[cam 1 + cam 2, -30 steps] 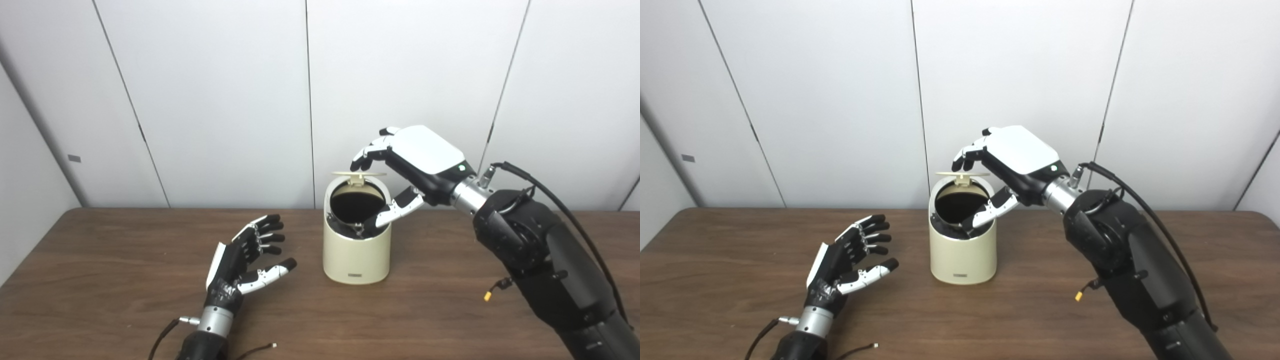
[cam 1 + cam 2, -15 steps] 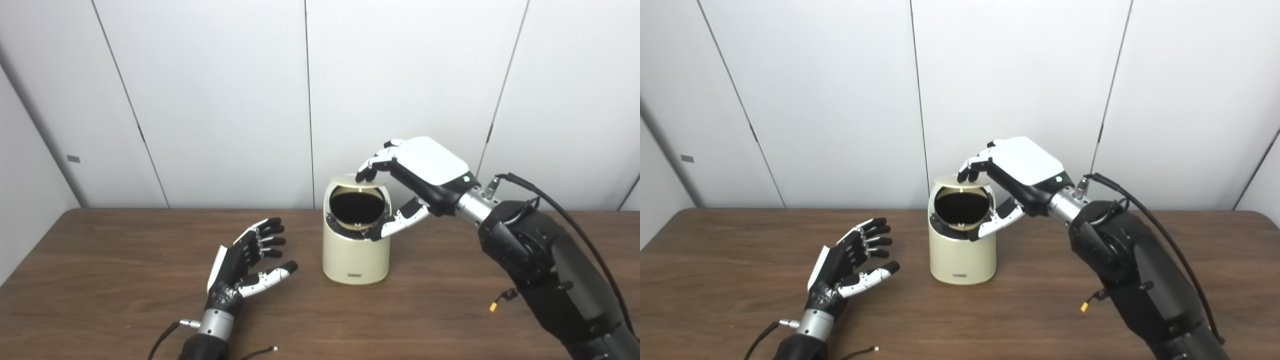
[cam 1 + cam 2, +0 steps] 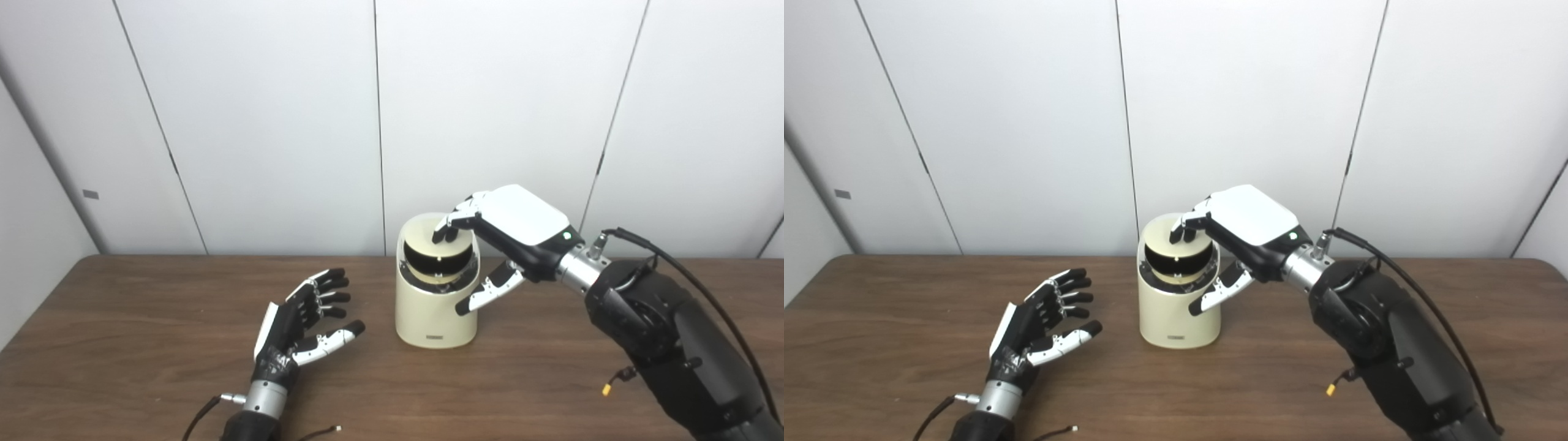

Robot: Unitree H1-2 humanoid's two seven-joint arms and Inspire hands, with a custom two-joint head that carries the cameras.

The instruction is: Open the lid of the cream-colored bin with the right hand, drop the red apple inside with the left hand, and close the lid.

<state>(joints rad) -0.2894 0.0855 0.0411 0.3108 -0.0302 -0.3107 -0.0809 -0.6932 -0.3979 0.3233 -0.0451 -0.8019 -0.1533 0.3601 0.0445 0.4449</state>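
The right hand is above the cream-colored bin, fingertips on the half-lowered lid, gripping nothing; the open left hand rests empty beside the bin. A second ago the lid stood upright with the fingertips above it. The red apple is unseen, presumably inside.
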